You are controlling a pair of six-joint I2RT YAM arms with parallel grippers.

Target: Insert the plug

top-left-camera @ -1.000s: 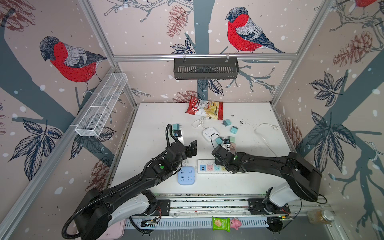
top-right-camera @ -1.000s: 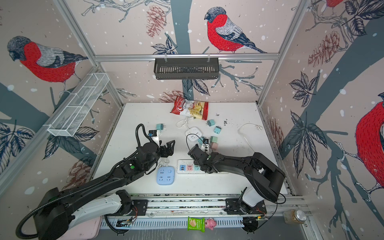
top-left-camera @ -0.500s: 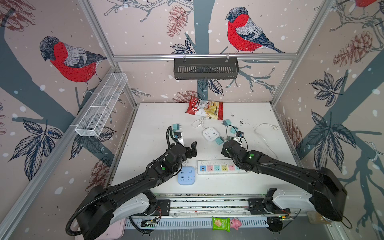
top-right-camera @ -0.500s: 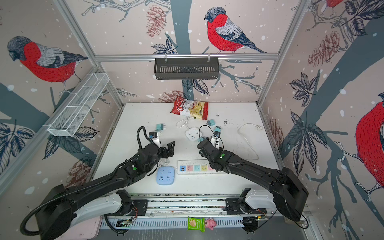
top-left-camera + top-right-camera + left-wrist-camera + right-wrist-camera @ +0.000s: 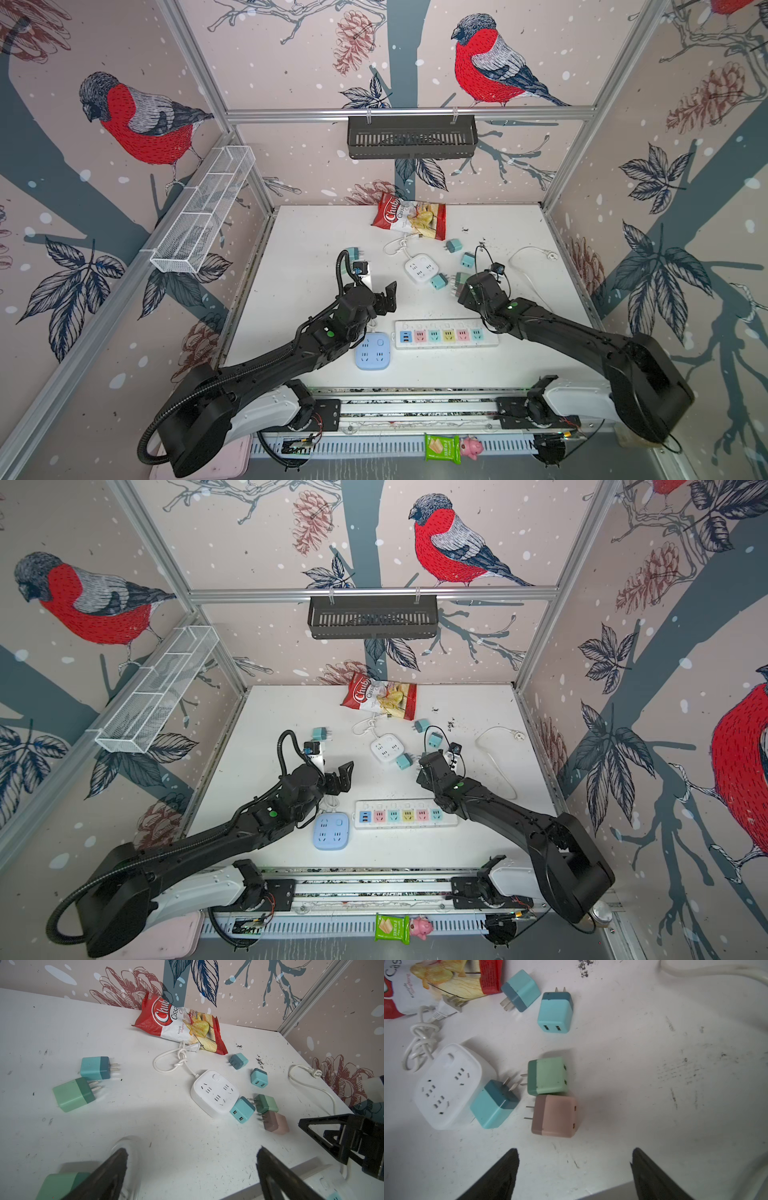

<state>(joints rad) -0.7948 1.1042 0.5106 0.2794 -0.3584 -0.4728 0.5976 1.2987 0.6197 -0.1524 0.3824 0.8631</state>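
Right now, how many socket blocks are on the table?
3: a white square one mid-table, a blue square one near the front, a long strip beside it. Others could be hidden.

Snack bag [image 5: 178, 1024] reads "Chub" (also "Keripik Singkong").

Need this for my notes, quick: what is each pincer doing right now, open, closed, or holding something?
Left pincer: open, holding nothing.
Right pincer: open, holding nothing.
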